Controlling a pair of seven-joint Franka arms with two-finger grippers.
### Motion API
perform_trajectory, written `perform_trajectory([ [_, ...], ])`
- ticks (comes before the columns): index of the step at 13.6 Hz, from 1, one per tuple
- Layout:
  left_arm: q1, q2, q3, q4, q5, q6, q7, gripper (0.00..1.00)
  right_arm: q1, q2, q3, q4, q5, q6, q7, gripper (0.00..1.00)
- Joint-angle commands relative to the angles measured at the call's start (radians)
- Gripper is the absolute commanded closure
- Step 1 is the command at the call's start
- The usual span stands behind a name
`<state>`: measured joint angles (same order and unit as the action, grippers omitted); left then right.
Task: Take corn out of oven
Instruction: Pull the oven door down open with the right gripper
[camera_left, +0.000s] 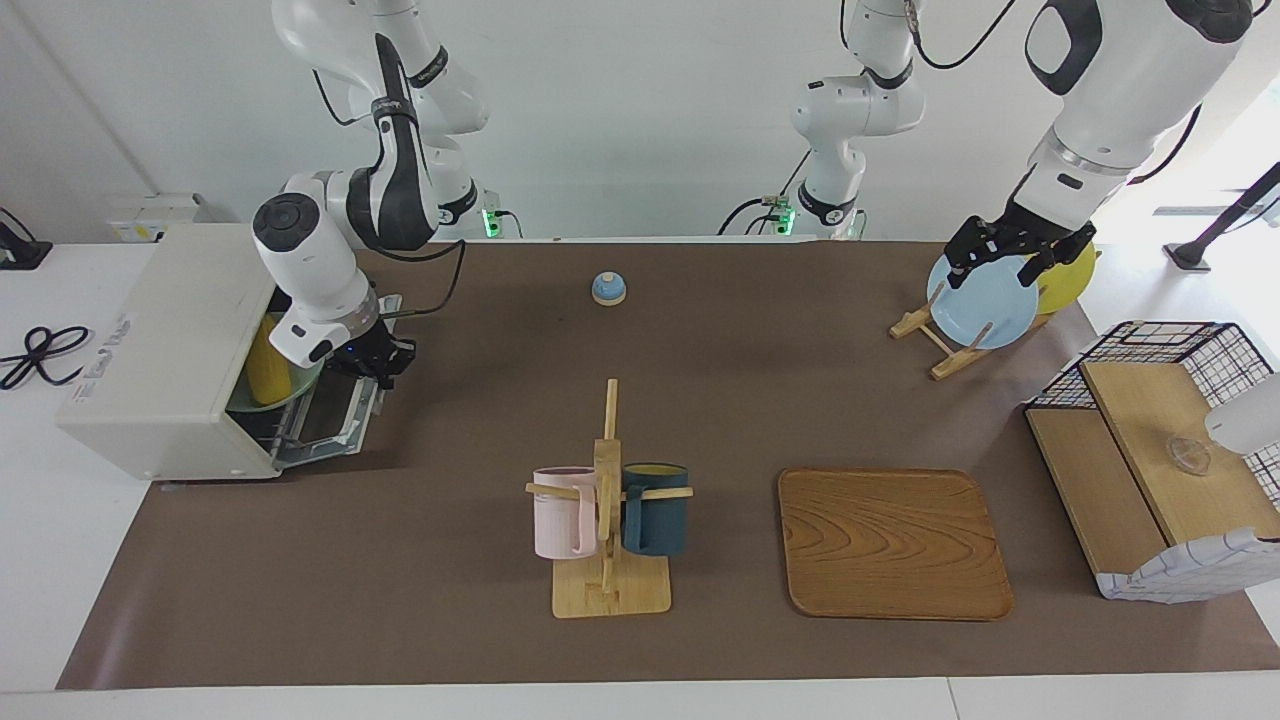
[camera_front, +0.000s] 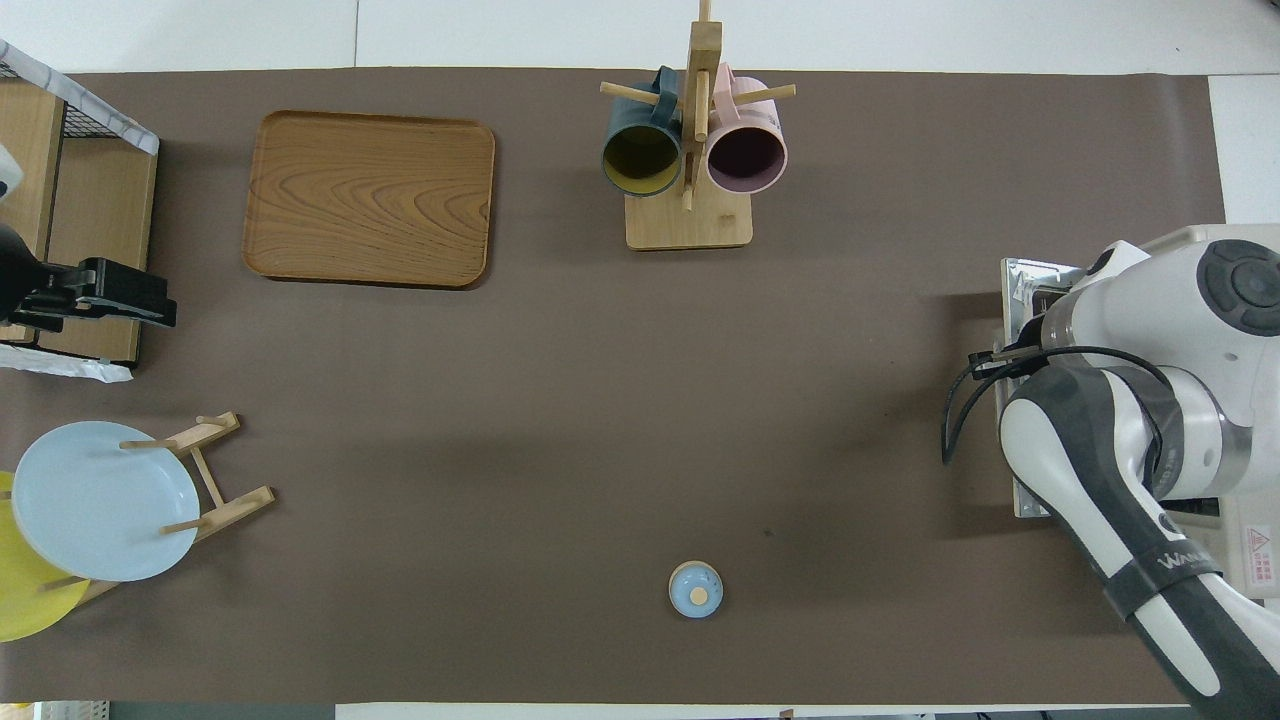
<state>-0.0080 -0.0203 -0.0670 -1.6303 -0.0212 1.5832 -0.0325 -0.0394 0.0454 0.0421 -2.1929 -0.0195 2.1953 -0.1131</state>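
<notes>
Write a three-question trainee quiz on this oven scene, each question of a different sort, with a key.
1. True or false: the corn already lies on the wooden tray.
2. Multiple choice: the right gripper is shut on
A. the corn
B. the top edge of the oven door
C. the pink mug
3. Fill in: the left gripper waits open by the edge of the ____ shelf.

Key
1. False: the corn rests on a green plate inside the oven.
2. B: the door hangs pulled down, nearly flat.
3. Wooden.
</notes>
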Motion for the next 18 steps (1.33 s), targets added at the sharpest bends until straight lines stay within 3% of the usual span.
perform_trajectory([
  [1,-0.006,-0.007,0.003,-0.011,0.018,0.006,-0.003,0.00,-0.031,0.025,-0.025,-0.027,-0.045,0.073,-0.010,1.00],
  [11,-0.006,-0.007,0.003,-0.013,0.018,0.006,-0.004,0.00,-0.030,0.111,-0.025,-0.053,-0.007,0.165,-0.010,1.00],
  [18,-0.006,-0.007,0.003,-0.013,0.018,0.005,-0.004,0.00,0.067,0.111,-0.024,-0.041,-0.003,0.164,0.124,1.00],
])
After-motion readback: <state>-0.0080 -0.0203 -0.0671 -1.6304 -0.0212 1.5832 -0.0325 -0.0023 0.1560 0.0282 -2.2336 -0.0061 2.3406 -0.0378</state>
